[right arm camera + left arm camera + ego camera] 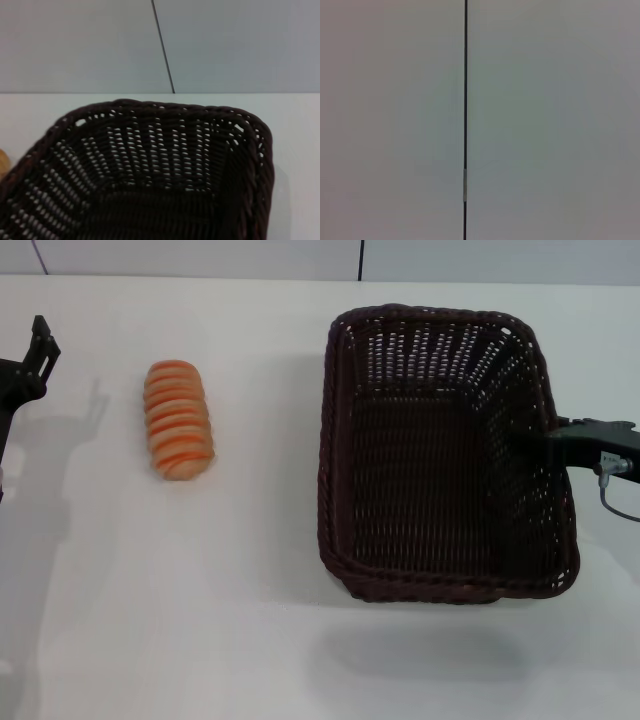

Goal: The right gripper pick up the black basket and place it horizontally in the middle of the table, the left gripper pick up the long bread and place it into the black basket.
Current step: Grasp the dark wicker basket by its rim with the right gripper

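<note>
The right hand (552, 432) is closing on the black basket's (440, 450) right rim, basket still on the table (250, 590), while the long bread (178, 420) lies near the idle left hand (40, 345), whose grip I cannot tell

Bright, even light; soft shadows

One black basket (440, 455) stands on the right half of the table (250, 620) — a single piece of dark wicker with nothing lying inside it. One long bread (179, 421) lies on the left half, well apart from the basket. Two grippers are in view — the left gripper (38, 345) at the far left edge and the right gripper (575, 440) at the basket's right rim. One table holds it all.
</note>
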